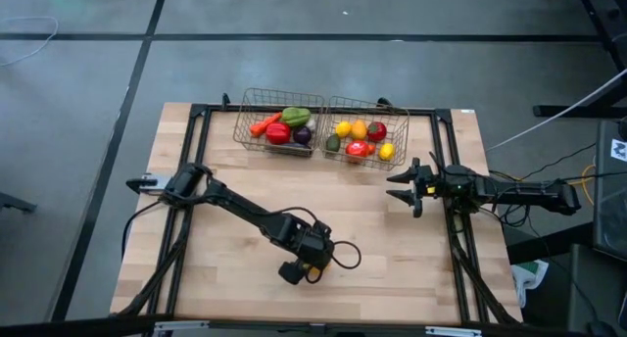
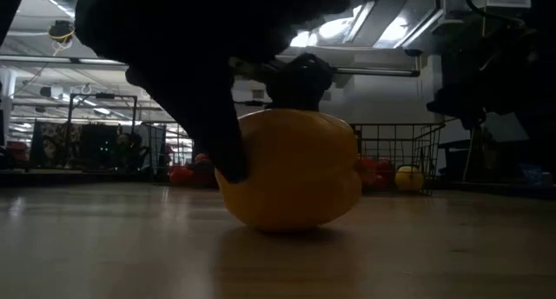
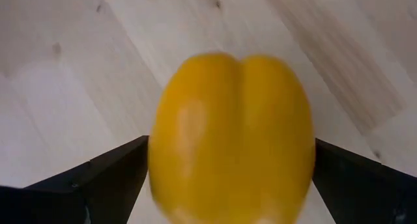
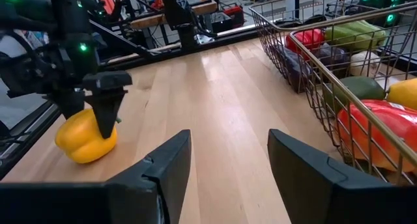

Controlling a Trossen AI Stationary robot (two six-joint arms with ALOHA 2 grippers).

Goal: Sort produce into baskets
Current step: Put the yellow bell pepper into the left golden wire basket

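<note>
Yellow and glossy, the toy bell pepper [image 3: 231,136] lies on its side on the pale wooden surface [image 1: 392,249], alone in the near half, at about six o'clock from the surface's middle in the high view. Its lobed, rounded body looks like smooth hollow plastic, so it is probably light, stiff and rather slippery; a round form like this may roll or squirt out if pinched off-centre. The broad flanks on either side of the middle groove seem the surest place to take hold, squarely across the widest part.

Around it stands the left hand [image 3: 231,178], fingers spread wide, one dark finger [image 3: 98,178] at each flank of the pepper; whether they already touch it cannot be told. The pepper rests on the wood, not lifted.

Farther out, at twelve o'clock along the far edge, sit two shallow rectangular wire-mesh baskets [image 1: 245,131], side by side and already holding sorted pieces: a red and green lot in one, yellow, orange and red in the other.

At three o'clock the right hand [image 1: 407,188] waits well above the surface, partly open and holding nothing, near the right-hand basket.
</note>
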